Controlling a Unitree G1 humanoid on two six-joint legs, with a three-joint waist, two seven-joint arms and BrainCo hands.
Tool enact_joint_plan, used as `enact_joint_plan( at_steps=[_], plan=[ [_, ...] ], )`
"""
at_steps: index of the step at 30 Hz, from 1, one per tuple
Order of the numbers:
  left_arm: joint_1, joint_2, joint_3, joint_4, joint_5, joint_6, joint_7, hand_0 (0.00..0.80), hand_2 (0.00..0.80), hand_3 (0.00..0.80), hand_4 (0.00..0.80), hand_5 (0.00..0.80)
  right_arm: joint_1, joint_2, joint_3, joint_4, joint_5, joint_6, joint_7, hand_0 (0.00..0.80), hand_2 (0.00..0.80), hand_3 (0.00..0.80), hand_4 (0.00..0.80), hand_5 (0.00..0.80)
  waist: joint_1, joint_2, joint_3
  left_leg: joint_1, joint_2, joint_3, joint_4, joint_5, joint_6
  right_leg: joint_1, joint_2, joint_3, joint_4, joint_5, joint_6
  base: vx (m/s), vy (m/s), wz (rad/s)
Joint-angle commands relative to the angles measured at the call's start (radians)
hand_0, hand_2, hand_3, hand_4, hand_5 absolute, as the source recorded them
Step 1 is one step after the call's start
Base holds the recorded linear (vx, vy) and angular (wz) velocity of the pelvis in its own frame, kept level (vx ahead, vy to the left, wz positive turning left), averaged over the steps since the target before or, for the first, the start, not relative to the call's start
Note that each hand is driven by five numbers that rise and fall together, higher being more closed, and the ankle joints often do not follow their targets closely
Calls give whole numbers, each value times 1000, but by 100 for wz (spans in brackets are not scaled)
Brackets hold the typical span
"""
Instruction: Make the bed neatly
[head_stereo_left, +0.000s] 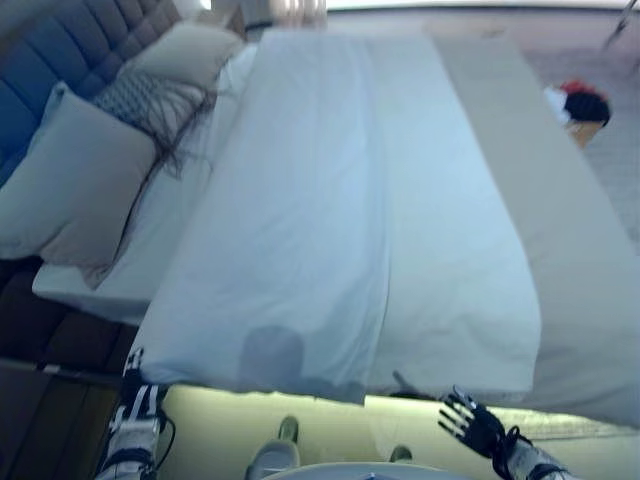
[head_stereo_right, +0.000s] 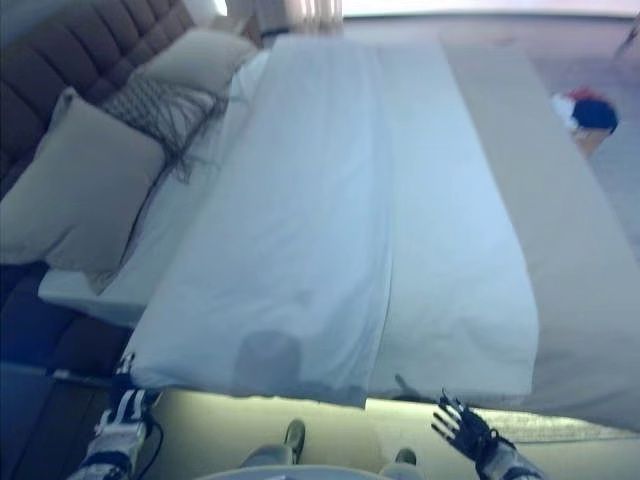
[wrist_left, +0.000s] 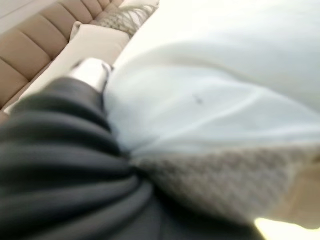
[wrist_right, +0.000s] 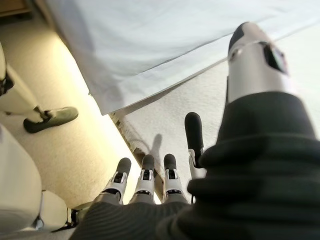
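A pale blue duvet (head_stereo_left: 330, 220) lies along the bed, with a fold across the bed's width and its near edge hanging over the bed's side. My left hand (head_stereo_left: 133, 368) is at the duvet's near left corner. The left wrist view shows its dark cover (wrist_left: 60, 150) pressed against the duvet (wrist_left: 210, 100), fingers hidden. My right hand (head_stereo_left: 470, 422) is open with spread fingers, just below the duvet's near right edge and apart from it. The right wrist view shows its straight fingers (wrist_right: 145, 180) under that edge (wrist_right: 150, 45).
Two beige pillows (head_stereo_left: 70, 185) and a patterned cushion (head_stereo_left: 150, 100) lie against the padded headboard (head_stereo_left: 60, 50) at the left. A beige textured cover (head_stereo_left: 560, 230) shows right of the duvet. A red and dark object (head_stereo_left: 580, 105) lies on the floor at the far right.
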Motion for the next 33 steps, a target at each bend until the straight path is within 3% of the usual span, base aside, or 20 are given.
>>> enact_joint_plan(
  at_steps=[1, 6, 10, 15, 22, 23, 24, 25, 33],
  plan=[
    [46, 108, 80, 12, -120, -130, 47, 800, 800, 800, 800, 800, -83, 6, 3, -27, 40, -33, 26, 0, 0, 0, 0, 0, 61, -67, 137, -40, -15, 32, 143, -54, 42, -89, -123, 71, 222, -58, -9, -129, 63, 11],
    [-22, 107, 8, -11, -172, -136, 98, 800, 800, 800, 800, 800, -162, -39, 38, -110, 72, -20, 12, 0, 0, 0, 0, 0, 34, -89, 242, -186, -22, 65, 331, -109, 58, -253, -145, 122, 402, -85, -11, -212, 160, 17],
    [-49, 109, -1, -58, -219, -161, 168, 800, 800, 800, 800, 800, -195, -91, 29, -160, 68, 4, 3, 0, 0, 0, 0, 0, 23, -103, 284, -312, -12, 77, 458, -159, 72, -409, -144, 179, 538, -110, -7, -155, 194, -3],
    [-99, 134, -11, -60, -217, -165, 207, 800, 800, 800, 800, 800, -242, -150, 28, -171, 86, 30, 40, 0, 0, 0, 0, 0, 17, -118, 299, -462, 7, 98, 573, -198, 80, -564, -143, 210, 641, -114, -7, -139, 130, -11],
    [-150, 152, -26, -8, -245, -158, 263, 800, 800, 800, 800, 800, -293, -203, 48, -184, 91, 43, 72, 0, 0, 0, 0, 0, 1, -105, 299, -622, 1, 113, 683, -233, 83, -736, -139, 257, 748, -126, -8, -78, 124, -7],
    [-152, 152, -30, -2, -251, -154, 268, 618, 618, 618, 618, 618, -296, -205, 51, -190, 93, 43, 80, 0, 0, 0, 0, 0, 1, -103, 298, -629, -3, 109, 701, -259, 77, -746, -137, 266, 767, -146, 1, 17, 66, -7],
    [-149, 155, -29, 6, -258, -141, 264, 66, 66, 66, 66, 66, -296, -208, 52, -196, 93, 44, 87, 0, 0, 0, 0, 0, 0, -101, 298, -641, -4, 111, 712, -263, 76, -759, -137, 267, 778, -148, 1, 20, 68, -8],
    [-146, 159, -30, 19, -262, -126, 260, 0, 0, 0, 0, 0, -295, -211, 56, -206, 95, 44, 94, 0, 0, 0, 0, 0, -2, -100, 298, -652, -6, 112, 723, -266, 75, -769, -136, 269, 785, -151, 2, -38, 56, -7],
    [-120, 112, -64, 44, -285, -20, 198, 0, 0, 0, 0, 0, -284, -220, 52, -229, 111, 35, 77, 0, 0, 0, 0, 0, -6, -96, 292, -702, -9, 113, 767, -281, 75, -824, -129, 270, 828, -166, 1, -34, 33, -1]
  ],
)
